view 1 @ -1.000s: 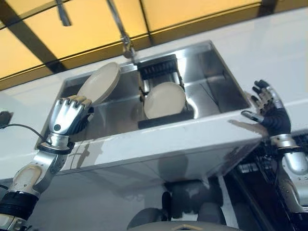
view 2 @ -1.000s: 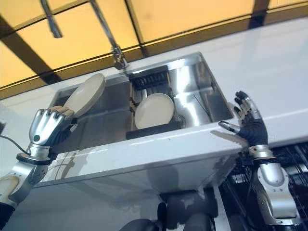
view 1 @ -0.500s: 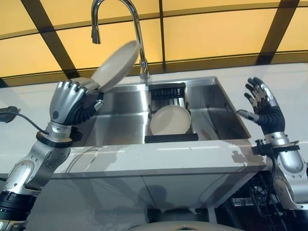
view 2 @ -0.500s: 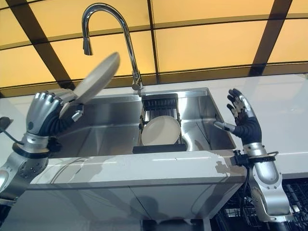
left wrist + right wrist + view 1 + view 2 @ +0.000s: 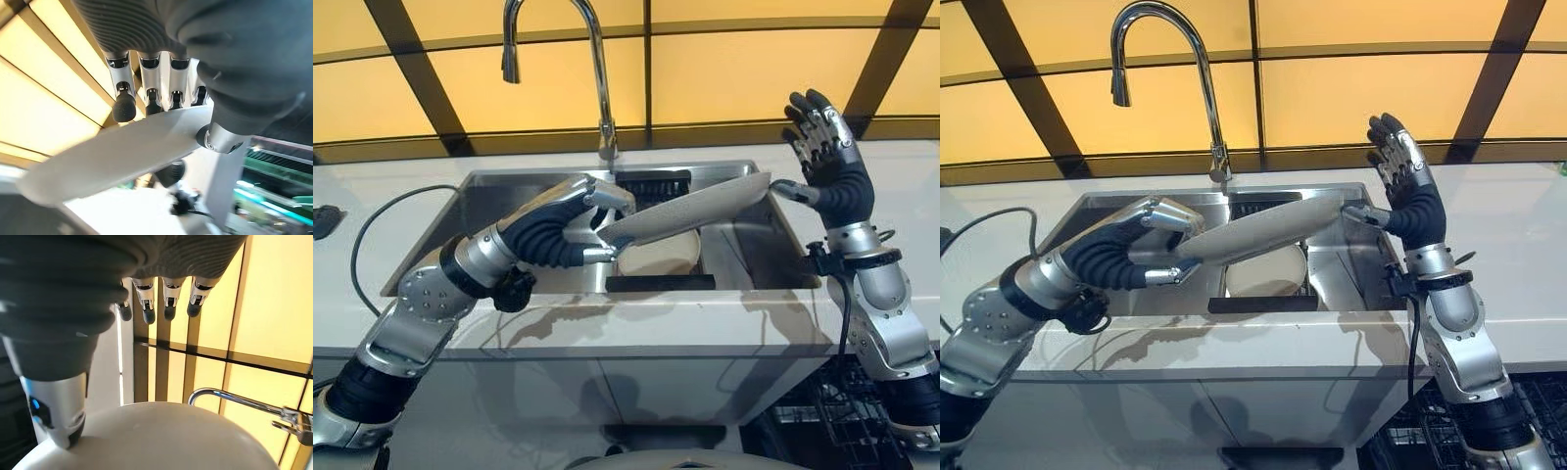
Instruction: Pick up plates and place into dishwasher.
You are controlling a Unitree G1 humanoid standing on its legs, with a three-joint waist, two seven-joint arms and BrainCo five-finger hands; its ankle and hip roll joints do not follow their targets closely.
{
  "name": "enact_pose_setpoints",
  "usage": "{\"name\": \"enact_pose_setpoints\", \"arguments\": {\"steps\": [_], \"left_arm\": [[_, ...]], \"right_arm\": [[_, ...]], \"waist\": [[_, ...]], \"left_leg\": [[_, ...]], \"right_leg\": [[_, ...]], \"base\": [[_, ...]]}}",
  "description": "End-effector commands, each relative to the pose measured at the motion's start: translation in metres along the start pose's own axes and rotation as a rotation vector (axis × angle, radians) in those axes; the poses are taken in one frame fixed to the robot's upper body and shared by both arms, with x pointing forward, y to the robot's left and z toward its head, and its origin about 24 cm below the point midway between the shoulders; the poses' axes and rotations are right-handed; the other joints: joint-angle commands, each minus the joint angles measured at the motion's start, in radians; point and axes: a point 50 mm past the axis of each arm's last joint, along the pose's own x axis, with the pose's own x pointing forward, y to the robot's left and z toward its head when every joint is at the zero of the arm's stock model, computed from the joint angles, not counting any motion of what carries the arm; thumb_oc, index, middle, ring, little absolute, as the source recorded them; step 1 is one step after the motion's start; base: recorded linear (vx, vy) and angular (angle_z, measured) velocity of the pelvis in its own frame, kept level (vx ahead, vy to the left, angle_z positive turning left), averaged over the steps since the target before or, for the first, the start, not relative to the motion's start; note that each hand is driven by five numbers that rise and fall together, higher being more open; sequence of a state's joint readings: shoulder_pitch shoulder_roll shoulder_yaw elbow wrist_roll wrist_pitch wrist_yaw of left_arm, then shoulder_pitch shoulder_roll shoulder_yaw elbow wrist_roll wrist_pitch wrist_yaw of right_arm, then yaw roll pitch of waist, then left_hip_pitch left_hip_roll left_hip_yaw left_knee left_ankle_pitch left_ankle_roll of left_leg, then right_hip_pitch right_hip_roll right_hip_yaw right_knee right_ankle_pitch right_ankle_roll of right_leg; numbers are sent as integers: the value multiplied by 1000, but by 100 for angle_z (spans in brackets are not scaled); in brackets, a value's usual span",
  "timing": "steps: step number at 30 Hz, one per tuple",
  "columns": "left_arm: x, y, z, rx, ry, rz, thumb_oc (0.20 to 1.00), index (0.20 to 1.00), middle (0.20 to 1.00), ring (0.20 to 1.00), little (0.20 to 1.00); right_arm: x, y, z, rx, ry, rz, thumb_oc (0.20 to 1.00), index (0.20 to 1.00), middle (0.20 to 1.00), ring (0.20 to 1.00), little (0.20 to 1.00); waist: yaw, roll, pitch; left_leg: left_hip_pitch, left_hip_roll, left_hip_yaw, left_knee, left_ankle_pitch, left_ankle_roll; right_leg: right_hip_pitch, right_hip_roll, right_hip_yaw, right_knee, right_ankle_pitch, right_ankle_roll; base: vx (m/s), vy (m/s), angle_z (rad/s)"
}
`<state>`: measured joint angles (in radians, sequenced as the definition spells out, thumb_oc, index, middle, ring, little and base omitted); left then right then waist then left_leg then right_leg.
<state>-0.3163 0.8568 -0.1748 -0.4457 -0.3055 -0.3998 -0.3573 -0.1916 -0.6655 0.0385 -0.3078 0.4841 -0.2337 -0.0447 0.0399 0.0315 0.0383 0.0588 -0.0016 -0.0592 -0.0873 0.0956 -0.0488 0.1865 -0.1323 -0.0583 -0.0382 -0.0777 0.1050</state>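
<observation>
Here the left hand (image 5: 582, 220) pinches a plate (image 5: 690, 209) over the sink (image 5: 744, 235), seemingly touching the spread right hand's (image 5: 827, 162) thumb.

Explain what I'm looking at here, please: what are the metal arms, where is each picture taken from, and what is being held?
This is a two-armed humanoid robot standing at a kitchen sink. The two wide pictures come from cameras in its head, looking at the work. The two close-up pictures come from cameras on its wrists, looking along each hand.

The left hand grips a pale plate by its edge and holds it across the sink, fingers curled round the rim. The right hand is raised and open, its thumb at the plate's far edge, as if to receive it. A second plate leans in a dark rack inside the sink, below a curved tap.
</observation>
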Motion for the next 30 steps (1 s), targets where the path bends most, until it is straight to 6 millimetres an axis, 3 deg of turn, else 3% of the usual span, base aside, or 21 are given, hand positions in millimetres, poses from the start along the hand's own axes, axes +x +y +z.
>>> {"name": "enact_pose_setpoints", "arguments": {"steps": [1,8,17,23,24,25,26,30], "left_arm": [[13,12,8,-19,-74,25,200,200,200,200,200],[8,16,9,-15,-61,8,200,200,200,200,200],[0,19,9,-9,-45,-2,200,200,200,200,200],[-2,20,8,-14,-37,9,200,200,200,200,200],[-3,20,7,-18,-35,11,200,200,200,200,200],[-4,20,6,-19,-32,11,200,200,200,200,200],[-4,19,6,-21,-31,11,200,200,200,200,200],[-6,19,5,-25,-22,24,200,200,200,200,200]], "right_arm": [[18,24,31,0,-156,247,1000,1000,1000,1000,1000],[11,55,37,69,-106,750,1000,1000,1000,1000,1000],[5,60,39,77,-96,940,1000,1000,1000,1000,1000],[9,60,37,82,-75,903,1000,1000,1000,1000,1000],[9,60,35,81,-70,882,862,862,862,862,862],[9,59,33,69,-61,847,407,407,407,407,407],[10,58,31,58,-54,823,200,200,200,200,200],[8,56,24,22,-27,739,200,200,200,200,200]], "waist": [[-9,-31,-48],[0,-52,-68],[9,-65,-80],[12,-66,-84],[12,-64,-86],[12,-62,-87],[12,-61,-88],[11,-56,-92]], "left_leg": [[47,14,8,16,-100,7],[37,19,25,10,-93,8],[34,23,31,8,-89,9],[34,25,29,9,-88,10],[33,24,28,8,-88,10],[33,24,26,8,-88,11],[34,24,26,7,-88,11],[34,24,25,5,-88,12]], "right_leg": [[-101,-24,36,-27,129,46],[-103,-26,19,-34,133,44],[-98,-20,11,-36,132,38],[-95,-17,13,-40,132,34],[-94,-16,14,-41,132,33],[-94,-16,14,-42,132,33],[-94,-16,14,-42,132,33],[-93,-15,15,-43,131,32]], "base": [[14,-30,-10],[19,-34,-6],[18,-16,-4],[4,-2,-1],[19,-4,-3],[0,0,0],[0,0,0],[4,3,-3]]}}
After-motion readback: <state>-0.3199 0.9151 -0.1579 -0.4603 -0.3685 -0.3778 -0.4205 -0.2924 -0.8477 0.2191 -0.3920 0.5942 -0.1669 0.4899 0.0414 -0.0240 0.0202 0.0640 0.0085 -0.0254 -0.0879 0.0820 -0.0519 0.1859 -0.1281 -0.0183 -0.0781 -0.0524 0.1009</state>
